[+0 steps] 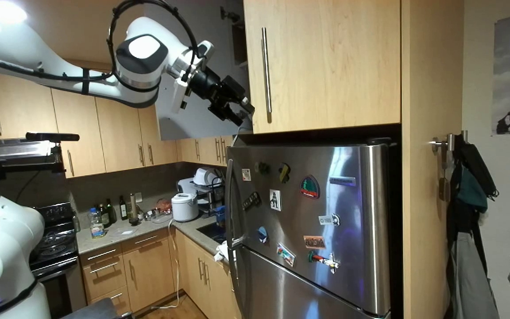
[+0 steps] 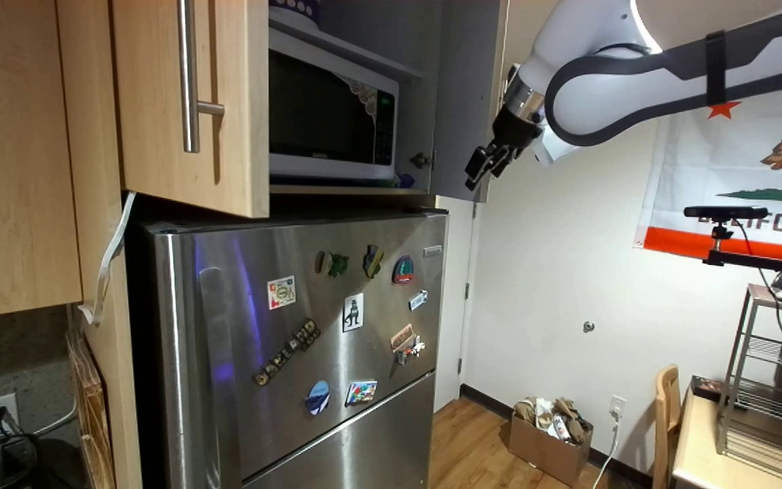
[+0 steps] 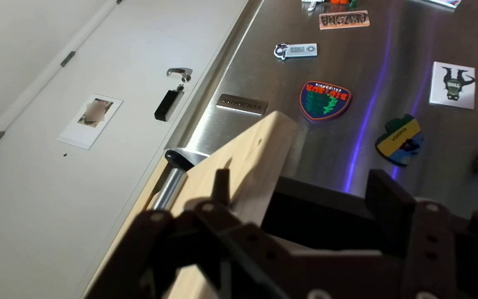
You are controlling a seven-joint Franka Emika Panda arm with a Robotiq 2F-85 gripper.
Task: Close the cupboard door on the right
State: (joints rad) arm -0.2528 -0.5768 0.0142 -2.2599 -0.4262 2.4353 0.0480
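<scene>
Cupboard door [image 1: 323,62] on the right is swung out, up above the fridge [image 1: 295,221]. In an exterior view its wood front faces the camera, free edge toward 9 o'clock, other side toward 3, where a tall wood panel [image 1: 432,199] stands. Handle [image 1: 266,71] goes up and down, 12 to 6, just in from that free edge. Top of the door is cropped in both exterior views, so I can't call the full long axis from those. In an exterior view you get the grey inside face at a steep slant, basically a thin strip running 12 to 6, with the microwave [image 2: 330,102] off at its 9 o'clock and the left-hand door [image 2: 153,102] past that, also ajar.

Wrist view has the door as a wood slab on a diagonal, 7 to 1, corner pointing at 1.

Pincer [image 1: 245,114] is around the door's 8 o'clock, by the free edge, fingers spread wide. Slab's edge shows between them, closer to the 9 o'clock finger, which covers some wood. Can't tell if they're touching.
</scene>
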